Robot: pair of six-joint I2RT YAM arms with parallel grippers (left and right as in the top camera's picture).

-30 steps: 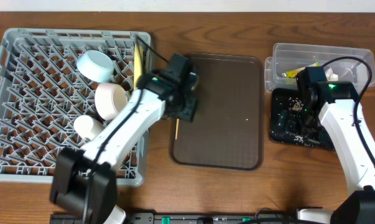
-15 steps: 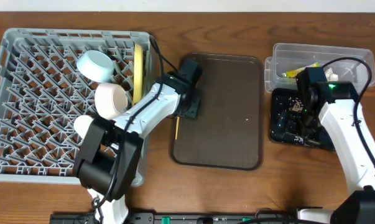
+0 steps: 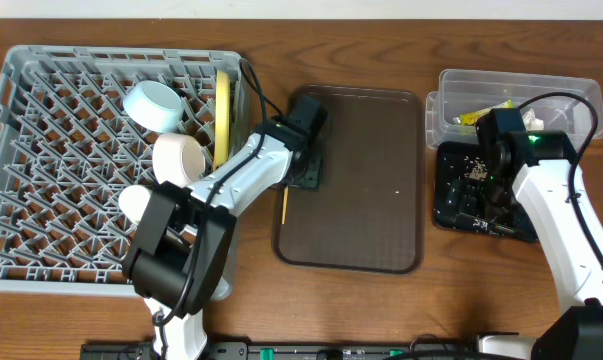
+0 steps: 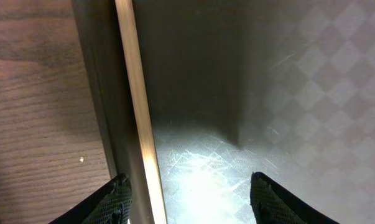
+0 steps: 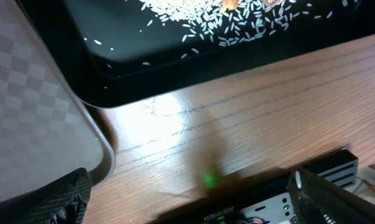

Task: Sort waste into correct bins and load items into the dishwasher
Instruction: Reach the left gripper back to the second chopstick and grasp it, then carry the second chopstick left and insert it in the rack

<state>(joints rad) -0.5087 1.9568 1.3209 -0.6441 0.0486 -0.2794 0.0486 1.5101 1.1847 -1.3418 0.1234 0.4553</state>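
We are on the loading step: our left gripper (image 4: 190,198), jaws spread, is hovering over the chopstick (image 4: 137,106) lying along the left rim of the brown tray (image 4: 287,93). Next, we judge, it needs lowering, pinching and carrying to the rack (image 3: 41,150). Our right gripper (image 5: 190,196), also spread, is hanging beside the black tray (image 5: 249,59).

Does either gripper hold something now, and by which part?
Nothing is held. The left gripper is open, the chopstick loose between its jaws; the right gripper is open, empty.

Overhead faces straight down; both close wrist views share the brown tray (image 3: 371,220).
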